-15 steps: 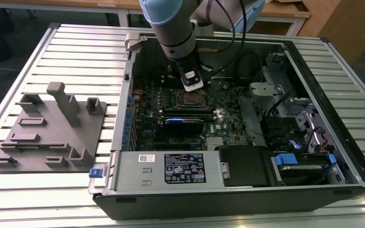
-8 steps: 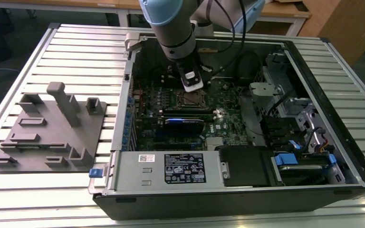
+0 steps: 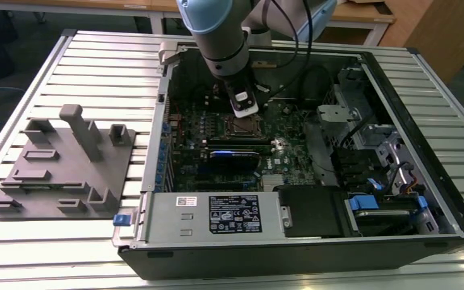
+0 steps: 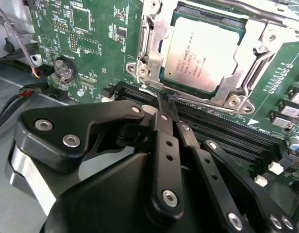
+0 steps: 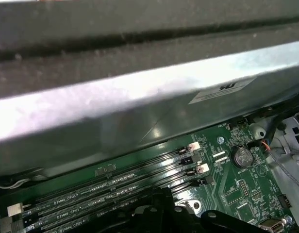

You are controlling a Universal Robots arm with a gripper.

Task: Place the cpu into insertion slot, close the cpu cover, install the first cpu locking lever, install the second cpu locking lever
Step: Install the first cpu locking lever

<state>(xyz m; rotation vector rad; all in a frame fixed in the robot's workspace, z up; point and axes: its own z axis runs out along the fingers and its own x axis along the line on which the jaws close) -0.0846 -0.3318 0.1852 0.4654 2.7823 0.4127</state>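
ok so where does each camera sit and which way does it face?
Exterior view: high up, looking down into the open black computer case on the slatted metal table; grey robot arm and end effector show.
Second wrist view: on the wrist, looking along the end effector at the silver-grey square cpu.
First wrist view: on the wrist, looking across the long black memory slots to a grey metal panel; end effector in the foreground.
Shared: both wrist views show the round silver coin cell.

In the exterior view, the arm (image 3: 215, 36) is cut off at the top and hides part of the insertion slot (image 3: 245, 127).
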